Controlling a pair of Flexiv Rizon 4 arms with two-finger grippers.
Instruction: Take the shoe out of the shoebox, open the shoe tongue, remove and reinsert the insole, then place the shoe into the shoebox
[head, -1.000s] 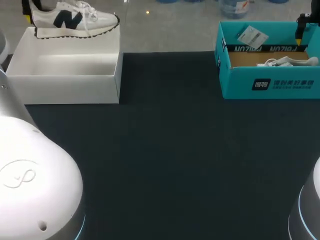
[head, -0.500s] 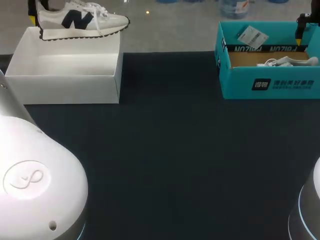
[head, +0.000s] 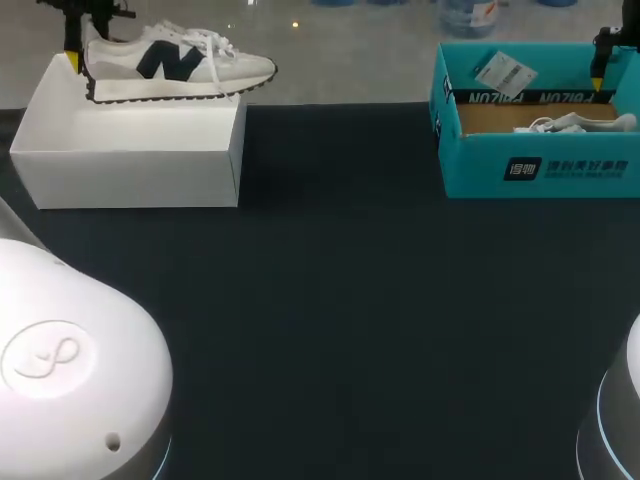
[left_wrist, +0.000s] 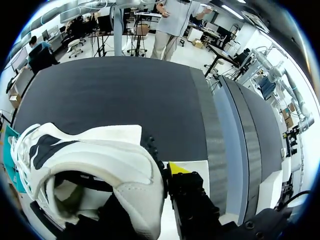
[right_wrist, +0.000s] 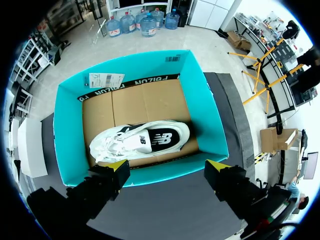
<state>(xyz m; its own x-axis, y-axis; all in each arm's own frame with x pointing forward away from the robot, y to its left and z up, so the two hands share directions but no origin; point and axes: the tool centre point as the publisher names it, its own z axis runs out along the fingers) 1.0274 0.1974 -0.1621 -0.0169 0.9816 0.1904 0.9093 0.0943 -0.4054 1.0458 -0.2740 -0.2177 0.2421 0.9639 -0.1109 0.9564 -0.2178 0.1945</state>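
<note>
A: At the far left corner of the surface (head: 340, 300): shoe (head: 180, 65), white, dark mark on its side, laces on top, toe towards the middle. Resting on anything?

B: No. It hangs level over the far rim of the white shoebox (head: 130, 155), which is open on top with white inner walls. The sole is clear of the box.

A: What has hold of it?

B: Left pincer (head: 78, 50), at the heel. The wrist view shows 1 yellow fingertip (left_wrist: 177, 168) pressed to the outside of the heel collar. The other is hidden inside the shoe, so the pincer is clamped on the heel. The shoe mouth gapes towards the camera, dark inside.

A: Beyond that?

B: Bare dark surface across the middle. At the far right stands a teal box (head: 540, 165), open, lined with brown card. A second shoe (right_wrist: 145, 140) sits upright in it, against the near wall. A paper tag (right_wrist: 106, 80) lies at the far inner edge.

A: Right pincer?

B: Right pincer (right_wrist: 167, 169) hangs above the teal box's near wall. Its 2 tips are spread wide, gripping nothing. In the head view it sits at the box's far right corner.
</note>
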